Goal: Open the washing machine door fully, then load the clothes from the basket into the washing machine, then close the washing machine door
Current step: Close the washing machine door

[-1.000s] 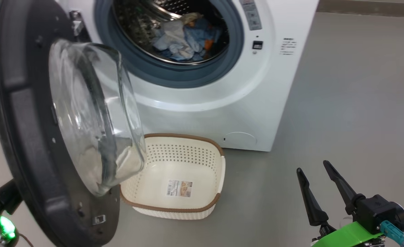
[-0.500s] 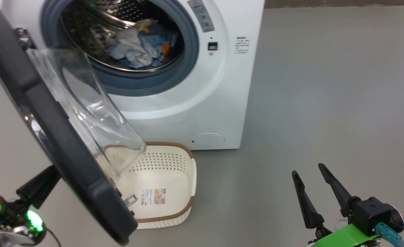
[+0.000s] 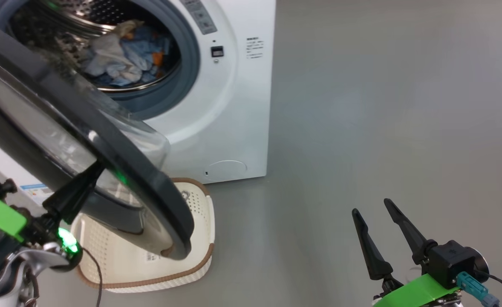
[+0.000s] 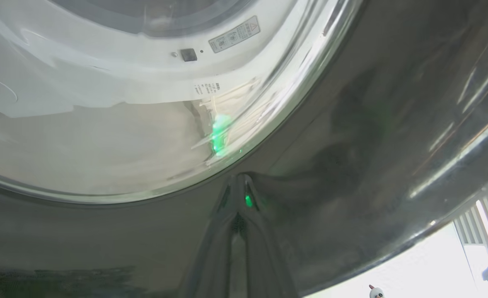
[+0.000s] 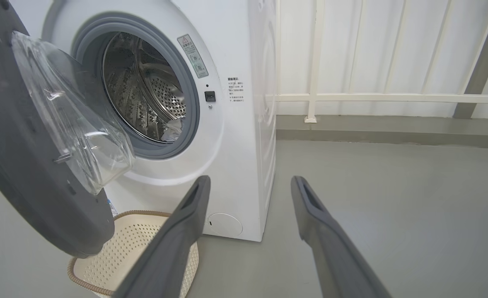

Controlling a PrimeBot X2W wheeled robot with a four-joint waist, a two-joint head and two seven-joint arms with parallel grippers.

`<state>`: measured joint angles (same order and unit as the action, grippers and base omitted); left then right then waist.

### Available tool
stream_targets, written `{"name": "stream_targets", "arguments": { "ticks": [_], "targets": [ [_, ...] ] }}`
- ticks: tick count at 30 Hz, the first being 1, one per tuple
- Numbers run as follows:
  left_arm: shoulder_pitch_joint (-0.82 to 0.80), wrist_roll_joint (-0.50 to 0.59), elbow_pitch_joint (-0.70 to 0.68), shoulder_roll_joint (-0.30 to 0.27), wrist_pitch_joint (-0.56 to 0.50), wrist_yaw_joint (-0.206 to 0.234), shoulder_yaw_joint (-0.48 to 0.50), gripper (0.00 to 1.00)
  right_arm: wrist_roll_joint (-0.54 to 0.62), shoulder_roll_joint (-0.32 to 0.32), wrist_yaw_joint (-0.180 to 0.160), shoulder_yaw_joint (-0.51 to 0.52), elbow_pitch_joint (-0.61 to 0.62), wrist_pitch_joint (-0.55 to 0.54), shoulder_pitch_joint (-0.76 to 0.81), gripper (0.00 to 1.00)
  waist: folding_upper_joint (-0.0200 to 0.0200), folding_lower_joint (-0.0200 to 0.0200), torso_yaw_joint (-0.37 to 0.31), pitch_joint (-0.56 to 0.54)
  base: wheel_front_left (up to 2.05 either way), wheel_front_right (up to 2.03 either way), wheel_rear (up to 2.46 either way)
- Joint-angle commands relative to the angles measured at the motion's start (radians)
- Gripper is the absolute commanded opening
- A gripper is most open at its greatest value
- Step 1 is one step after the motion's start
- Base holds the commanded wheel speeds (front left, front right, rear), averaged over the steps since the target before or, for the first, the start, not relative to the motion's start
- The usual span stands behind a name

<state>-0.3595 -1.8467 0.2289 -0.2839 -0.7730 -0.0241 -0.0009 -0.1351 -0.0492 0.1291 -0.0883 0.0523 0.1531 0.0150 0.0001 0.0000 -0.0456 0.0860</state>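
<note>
Swinging toward shut, the washing machine door (image 3: 85,128) now turns its glossy outer face to the head camera, where a second ago its inner side and glass bowl showed. The head has turned as well, so the whole scene sits further toward 9 o'clock. The left gripper (image 3: 93,174), at 8 o'clock, has come from behind the door's edge onto that outer face. In the left wrist view its two fingers lie closed together, holding nothing, with their tips against the dark rim just below the window.

The right gripper (image 3: 371,206) waits at 5 o'clock with its fingers spread and empty, well apart from everything. The clothes (image 3: 123,55) lie heaped in the drum (image 3: 97,13) at 11 o'clock. The basket (image 3: 202,217) stands on the floor at 7 o'clock, against the foot of the washing machine (image 3: 234,106) and partly hidden by the door; what shows of it looks empty.

Loading therefore appears finished, and closing the door is the step in hand. To do it well, the arm should follow the door's arc about its hinge and not drive straight ahead, because closed tips on a glossy surface can slide off. Pushing near the free edge gives the most leverage. The cloth seems to sit clear of the grey gasket (image 3: 185,72), which is worth confirming. A firm last press should seat the door at the catch (image 3: 217,51).
</note>
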Motion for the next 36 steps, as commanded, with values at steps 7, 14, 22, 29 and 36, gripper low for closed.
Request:
{"name": "stream_targets", "arguments": {
  "ticks": [7, 14, 22, 29, 36],
  "targets": [
    [-0.108, 0.03, 0.07, 0.001, 0.031, -0.05, 0.029, 0.0, -0.018, -0.001, 0.002, -0.032, 0.001, 0.02, -0.045, 1.0, -0.0001, 0.0, -0.038, 0.005, 0.0, 0.0, 0.0],
    [-0.137, 0.032, 0.143, 0.011, 0.046, -0.076, 0.048, 0.0, -0.02, -0.001, 0.002, -0.034, -0.009, 0.026, -0.048, 1.0, -0.0001, 0.0, -0.051, 0.003, 0.0, 0.0, 0.0],
    [-0.097, 0.015, 0.139, 0.014, 0.051, -0.096, 0.093, 0.0, -0.024, -0.001, 0.002, -0.025, -0.014, 0.034, -0.046, 1.0, -0.0001, 0.0, -0.038, 0.013, 0.0, 0.0, 0.0],
    [-0.004, -0.014, 0.084, 0.028, 0.089, -0.105, 0.19, 0.0, -0.026, -0.001, 0.002, -0.014, -0.021, 0.039, -0.047, 1.0, -0.0001, 0.0, -0.022, 0.01, 0.0, 0.0, 0.0],
    [0.122, -0.006, -0.024, 0.08, 0.127, -0.106, 0.258, 1.0, -0.025, -0.001, 0.002, 0.003, -0.025, 0.045, -0.037, 1.0, -0.0001, 0.0, 0.001, 0.0, 0.0, 0.0, 0.0]
  ]
}}
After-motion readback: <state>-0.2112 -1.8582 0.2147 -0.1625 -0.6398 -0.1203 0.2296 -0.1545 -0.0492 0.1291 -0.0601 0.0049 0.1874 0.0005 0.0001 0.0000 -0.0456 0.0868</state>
